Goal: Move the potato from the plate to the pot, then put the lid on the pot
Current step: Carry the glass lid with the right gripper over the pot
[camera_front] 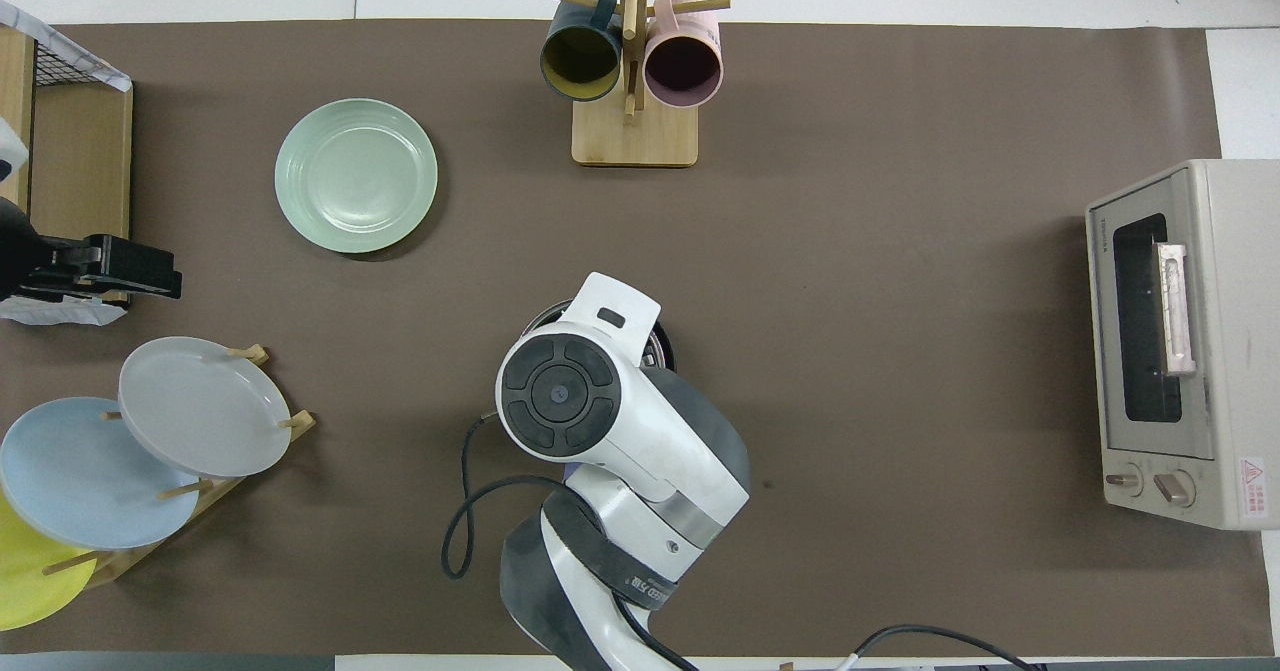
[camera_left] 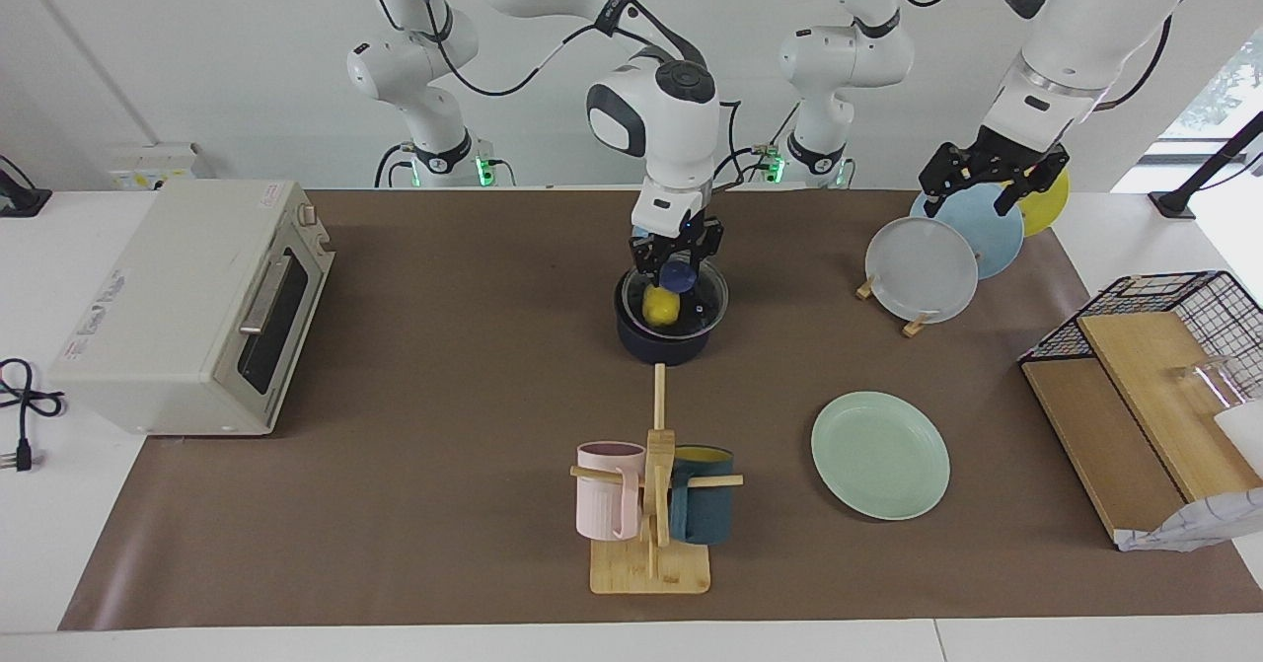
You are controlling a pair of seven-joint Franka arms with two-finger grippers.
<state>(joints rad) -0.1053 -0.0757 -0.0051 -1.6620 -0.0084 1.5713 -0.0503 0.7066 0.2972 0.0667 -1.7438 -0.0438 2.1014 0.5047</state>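
The dark navy pot [camera_left: 666, 344] stands mid-table, nearer to the robots than the mug rack. The yellow potato [camera_left: 659, 304] lies inside it and shows through the clear glass lid [camera_left: 712, 297]. My right gripper [camera_left: 677, 272] is shut on the lid's blue knob and holds the lid at the pot's rim; I cannot tell whether it rests there. In the overhead view the right arm covers the pot, and only a bit of its rim [camera_front: 662, 346] shows. The mint-green plate [camera_left: 880, 455] [camera_front: 356, 175] lies bare toward the left arm's end. My left gripper [camera_left: 972, 193] [camera_front: 165, 281] waits open, raised near the plate rack.
A toaster oven [camera_left: 197, 307] stands at the right arm's end. A wooden mug rack [camera_left: 651, 504] with a pink and a teal mug stands farther from the robots than the pot. A plate rack [camera_left: 923, 267] and a wire basket with wooden boards [camera_left: 1154, 366] stand at the left arm's end.
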